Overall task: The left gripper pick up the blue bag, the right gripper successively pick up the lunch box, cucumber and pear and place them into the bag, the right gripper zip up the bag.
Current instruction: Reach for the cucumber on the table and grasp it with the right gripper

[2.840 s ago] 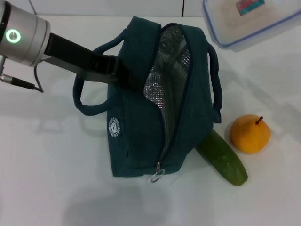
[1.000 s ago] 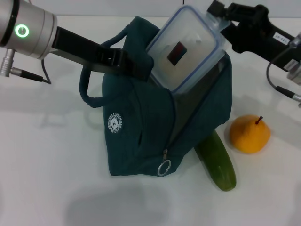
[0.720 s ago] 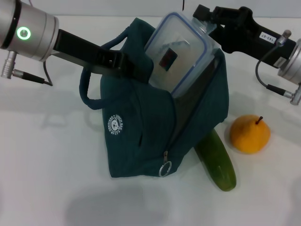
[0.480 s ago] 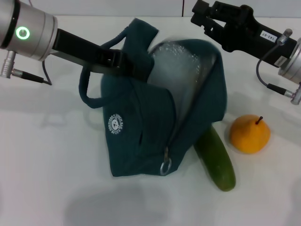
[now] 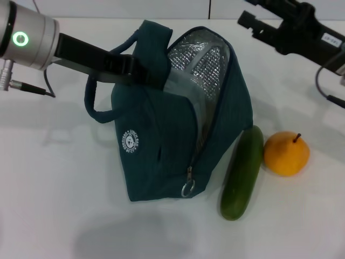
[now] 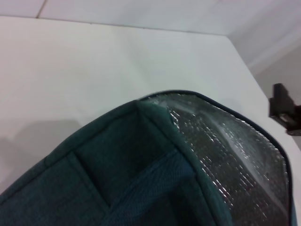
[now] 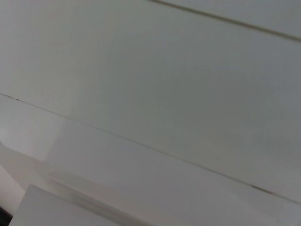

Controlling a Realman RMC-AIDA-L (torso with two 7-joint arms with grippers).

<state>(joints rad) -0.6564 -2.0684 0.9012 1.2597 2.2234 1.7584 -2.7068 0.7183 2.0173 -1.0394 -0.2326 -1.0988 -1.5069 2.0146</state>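
Left arm: silver cylindrical cuff with a lit green ring indicator, metal plug connector and thin dark cable below it, then a black flat link leading to the left gripper, black. Right arm: black angular body carrying a small white printed label, grey cable looping off it; right gripper black.

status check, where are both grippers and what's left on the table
Left gripper shut on the blue bag, mouth open. Right gripper up beyond the bag, carrying nothing. Cucumber and pear on table beside the bag; nothing blocking.
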